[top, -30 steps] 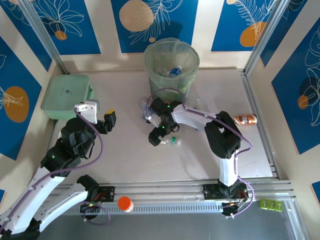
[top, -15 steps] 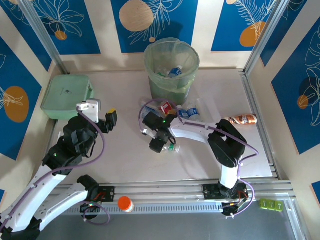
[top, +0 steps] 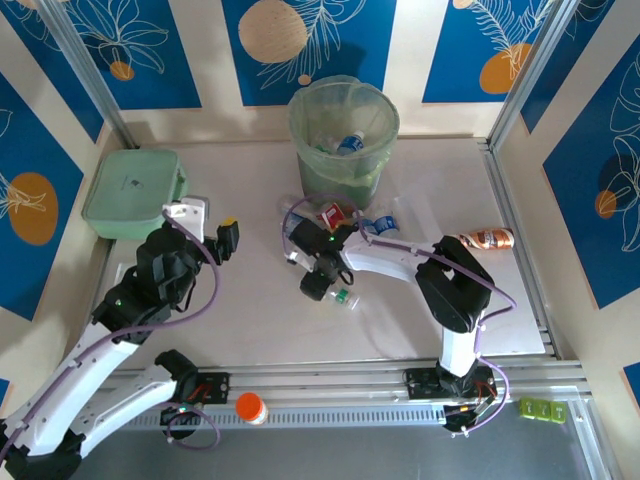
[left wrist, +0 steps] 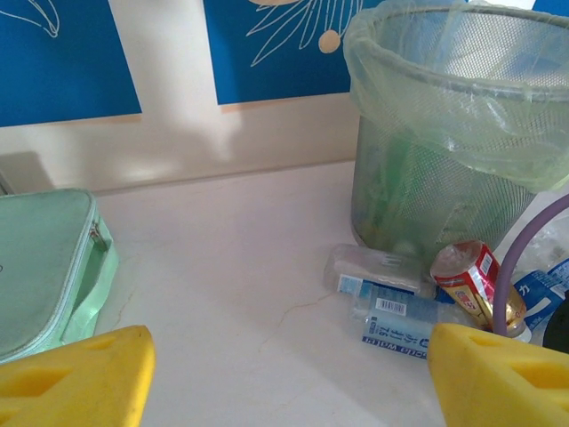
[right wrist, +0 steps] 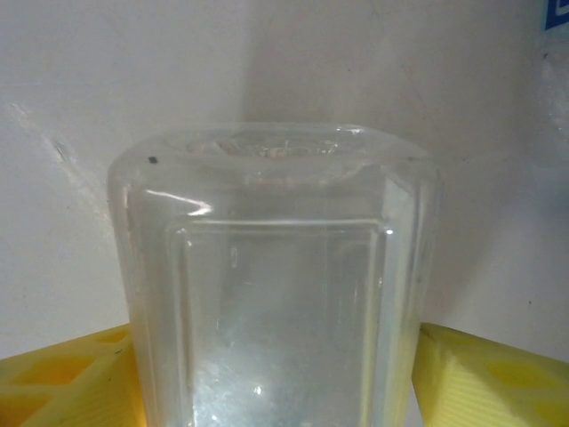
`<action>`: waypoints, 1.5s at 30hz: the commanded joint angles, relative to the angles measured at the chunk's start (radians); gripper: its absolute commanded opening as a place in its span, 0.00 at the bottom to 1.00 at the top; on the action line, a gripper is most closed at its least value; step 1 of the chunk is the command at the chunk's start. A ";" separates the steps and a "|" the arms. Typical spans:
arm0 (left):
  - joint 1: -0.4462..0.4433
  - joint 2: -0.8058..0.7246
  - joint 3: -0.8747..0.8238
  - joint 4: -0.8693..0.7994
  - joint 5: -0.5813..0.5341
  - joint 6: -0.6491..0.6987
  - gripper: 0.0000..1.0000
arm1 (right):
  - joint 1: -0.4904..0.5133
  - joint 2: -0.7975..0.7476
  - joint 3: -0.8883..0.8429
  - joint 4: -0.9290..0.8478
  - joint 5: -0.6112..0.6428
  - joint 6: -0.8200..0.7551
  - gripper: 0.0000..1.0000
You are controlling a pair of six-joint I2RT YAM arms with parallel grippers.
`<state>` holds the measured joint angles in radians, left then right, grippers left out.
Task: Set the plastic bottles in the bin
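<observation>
The clear bottle (right wrist: 276,285) sat in the right gripper's (top: 318,284) pinch. The yellow pads (right wrist: 484,378) were pressed against its two flat sides, and its base was turned to the wrist camera. From above it lay a little right of frame centre, green cap (top: 346,297) poking toward the lower right, below the bin (top: 343,135) and well apart from it. Whether it was off the table (top: 250,320), I couldn't tell.

It was thin see-through plastic with squared walls and rounded corners, and it looked empty. I'd call it very light, slick and quick to buckle under a hard squeeze, so a hold across the flat faces looked right.

Moving outward, a red-and-gold can (left wrist: 471,283) and blue-labelled bottles (left wrist: 400,316) huddled at the bin's foot, crinkly stuff. The bin was round grey-green mesh with a filmy pale green liner (left wrist: 498,107) folded over the rim.

The left gripper (left wrist: 284,382) hung with fingers spread wide and nothing between them, centre-left in the overhead frame, near the soft zipped mint-green box (left wrist: 44,258).
</observation>
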<state>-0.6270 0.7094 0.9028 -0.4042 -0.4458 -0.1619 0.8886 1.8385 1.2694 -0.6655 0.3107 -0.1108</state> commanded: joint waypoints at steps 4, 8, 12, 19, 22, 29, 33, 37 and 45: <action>0.000 0.010 0.000 0.013 0.015 0.020 0.80 | 0.001 0.009 0.009 -0.005 -0.015 0.036 0.68; 0.000 0.011 0.000 0.010 0.019 0.020 0.80 | 0.000 -0.044 0.001 0.011 -0.025 0.049 0.59; 0.000 0.016 0.020 -0.009 0.036 0.001 0.80 | 0.007 -0.114 0.003 0.005 -0.036 0.054 0.57; 0.000 0.048 0.154 -0.108 0.126 -0.068 0.79 | 0.011 -0.298 0.041 -0.017 -0.070 0.074 0.56; 0.001 0.090 0.227 -0.138 0.215 -0.093 0.79 | 0.006 -0.388 0.083 -0.012 -0.089 0.092 0.56; 0.000 0.268 0.379 -0.138 0.456 -0.088 0.80 | -0.118 -0.504 0.216 0.078 -0.194 0.172 0.56; 0.003 0.343 0.407 -0.126 0.475 -0.100 0.80 | -0.284 -0.482 0.325 0.157 -0.287 0.296 0.55; 0.006 0.334 0.342 -0.090 0.373 -0.080 0.80 | -0.440 -0.397 0.473 0.214 -0.362 0.418 0.54; 0.005 0.274 0.170 0.016 0.266 -0.035 0.79 | -0.622 -0.040 0.926 0.093 -0.351 0.493 0.54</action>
<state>-0.6258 1.0050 1.0920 -0.4583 -0.1326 -0.2260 0.3012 1.7107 2.0949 -0.5129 -0.0105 0.3286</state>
